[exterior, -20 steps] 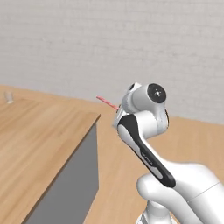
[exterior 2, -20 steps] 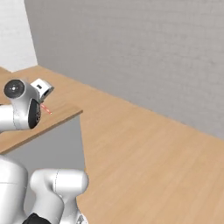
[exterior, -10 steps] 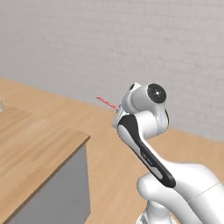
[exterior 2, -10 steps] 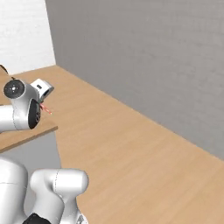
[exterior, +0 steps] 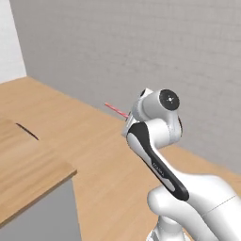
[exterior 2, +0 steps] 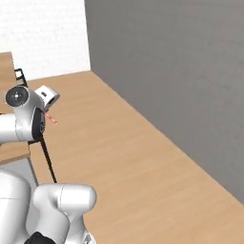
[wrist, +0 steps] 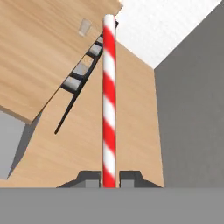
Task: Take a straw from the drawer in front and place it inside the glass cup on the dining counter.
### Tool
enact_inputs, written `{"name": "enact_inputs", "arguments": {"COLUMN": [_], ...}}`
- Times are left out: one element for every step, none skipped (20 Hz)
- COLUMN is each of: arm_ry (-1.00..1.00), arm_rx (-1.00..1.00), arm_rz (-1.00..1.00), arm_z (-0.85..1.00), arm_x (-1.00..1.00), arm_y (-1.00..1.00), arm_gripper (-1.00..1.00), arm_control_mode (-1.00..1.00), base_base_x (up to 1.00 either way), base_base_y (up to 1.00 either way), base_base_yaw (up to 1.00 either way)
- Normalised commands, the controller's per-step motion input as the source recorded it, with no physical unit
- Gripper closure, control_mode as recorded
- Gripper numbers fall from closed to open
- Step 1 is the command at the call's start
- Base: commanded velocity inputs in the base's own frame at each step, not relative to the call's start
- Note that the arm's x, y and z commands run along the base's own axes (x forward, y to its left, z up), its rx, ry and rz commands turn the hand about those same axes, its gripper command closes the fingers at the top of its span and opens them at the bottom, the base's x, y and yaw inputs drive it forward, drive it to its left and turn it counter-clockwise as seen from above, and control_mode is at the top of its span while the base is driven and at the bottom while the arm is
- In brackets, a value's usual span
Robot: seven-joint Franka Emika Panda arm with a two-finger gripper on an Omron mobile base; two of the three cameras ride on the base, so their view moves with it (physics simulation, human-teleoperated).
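One straw (wrist: 109, 100) clamped in the end effector (wrist: 109, 177); one glass cup (wrist: 84, 27).

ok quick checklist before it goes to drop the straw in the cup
1. Straw gripped: ok, clamped between the end effector fingertips.
2. Straw intact and straight: ok, it juts straight out ahead.
3. Glass cup located: ok, upright on the dining counter, far from the straw.
4. Cup empty: cannot tell, too small.
5. Straw tip over cup mouth: not ok, offset to one side.
6. Chair by the counter edge out of the way: cannot tell.
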Motion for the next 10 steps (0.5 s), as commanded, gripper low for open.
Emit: {"name": "enact_inputs", "arguments": {"arm_ry": [0.0,0.0,0.0,0.0,0.0,0.0,0.0,0.0,0.0,0.0], "arm_rx": [0.0,0.0,0.0,0.0,0.0,0.0,0.0,0.0,0.0,0.0], "arm_rz": [0.0,0.0,0.0,0.0,0.0,0.0,0.0,0.0,0.0,0.0], "arm_z": [0.0,0.0,0.0,0.0,0.0,0.0,0.0,0.0,0.0,0.0], "arm_x": [0.0,0.0,0.0,0.0,0.0,0.0,0.0,0.0,0.0,0.0], "arm_y": [0.0,0.0,0.0,0.0,0.0,0.0,0.0,0.0,0.0,0.0], "arm_gripper": [1.0,1.0,1.0,1.0,1.0,1.0,1.0,1.0,1.0,1.0], "arm_control_mode": [1.0,1.0,1.0,1.0,1.0,1.0,1.0,1.0,1.0,1.0], "base_base_x": [0.74,0.78,0.76,0.74,0.74,0.8,0.82,0.77,0.76,0.76], "base_base_y": [-0.76,-0.73,-0.74,-0.73,-0.71,-0.64,-0.63,-0.62,-0.61,-0.59], "base_base_yaw": [0.42,0.42,0.43,0.43,0.45,0.47,0.47,0.49,0.5,0.5]}}
